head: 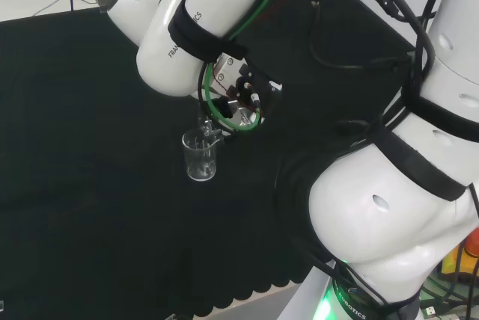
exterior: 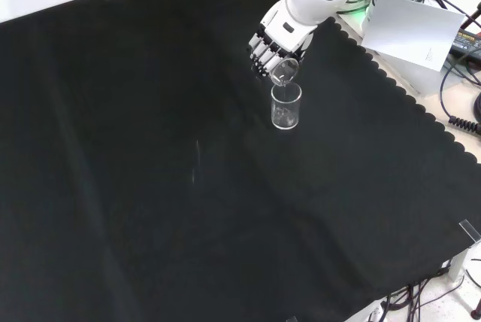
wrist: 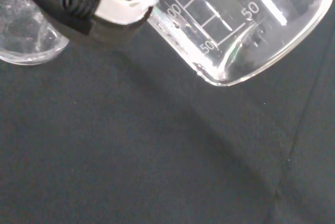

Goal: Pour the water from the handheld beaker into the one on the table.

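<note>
Hand [exterior: 272, 45]: curled round the handheld beaker [exterior: 285, 73], which I hold tipped well over, mouth down toward the vessel below; in the front view its fingers [exterior: 261, 56] wrap the glass from the 11 o'clock side.

Handheld beaker, wrist view [wrist: 241, 25]: clear, graduated, tilted; I cannot tell how much water is left inside.

Receiving beaker [exterior: 286, 106]: upright on the tabletop [exterior: 150, 186], directly under the tipped lip in the front view; in the head view [head: 200, 155] it stands at about 7 o'clock from the hand [head: 239, 99]; it seems to hold some water at the base, though clear glass makes this uncertain.

Step in hand, my judgement: the pour itself, probably well along.

Handling notes: I would keep the lip centred over the lower rim and just above it without touching; add tilt slowly so the stream stays thin and falls inside; avoid sideways drift, since the black cloth hides spills; hold the tilt until dripping ends before righting the glass.
</note>
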`<move>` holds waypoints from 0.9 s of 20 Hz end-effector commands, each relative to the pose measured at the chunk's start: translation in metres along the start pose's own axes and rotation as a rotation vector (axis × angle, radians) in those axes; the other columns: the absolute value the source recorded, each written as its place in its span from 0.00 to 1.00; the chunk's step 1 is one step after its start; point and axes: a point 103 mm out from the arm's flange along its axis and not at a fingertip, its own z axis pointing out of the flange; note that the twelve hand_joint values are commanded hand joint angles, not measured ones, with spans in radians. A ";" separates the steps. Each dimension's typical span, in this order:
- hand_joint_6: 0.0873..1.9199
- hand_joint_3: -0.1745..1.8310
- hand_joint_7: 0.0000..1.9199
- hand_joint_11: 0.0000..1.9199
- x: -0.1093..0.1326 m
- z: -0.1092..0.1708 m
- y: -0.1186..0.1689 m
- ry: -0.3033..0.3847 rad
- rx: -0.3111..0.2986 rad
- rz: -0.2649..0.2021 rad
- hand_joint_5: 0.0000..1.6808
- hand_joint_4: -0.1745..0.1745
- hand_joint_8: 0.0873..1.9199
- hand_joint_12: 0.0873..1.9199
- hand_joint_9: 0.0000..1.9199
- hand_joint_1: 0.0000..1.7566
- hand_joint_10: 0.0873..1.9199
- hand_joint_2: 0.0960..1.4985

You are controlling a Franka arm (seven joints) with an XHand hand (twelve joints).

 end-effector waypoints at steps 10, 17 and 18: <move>0.33 0.00 0.74 0.66 0.009 -0.011 0.005 -0.083 0.032 0.001 0.72 0.00 0.54 0.34 0.77 0.68 0.40 0.70; 0.33 0.00 0.74 0.66 0.011 -0.013 0.005 -0.122 0.046 0.006 0.72 0.00 0.54 0.34 0.77 0.68 0.40 0.70; 0.33 0.00 0.74 0.66 0.011 -0.013 0.005 -0.127 0.047 0.007 0.72 0.00 0.54 0.34 0.77 0.68 0.40 0.70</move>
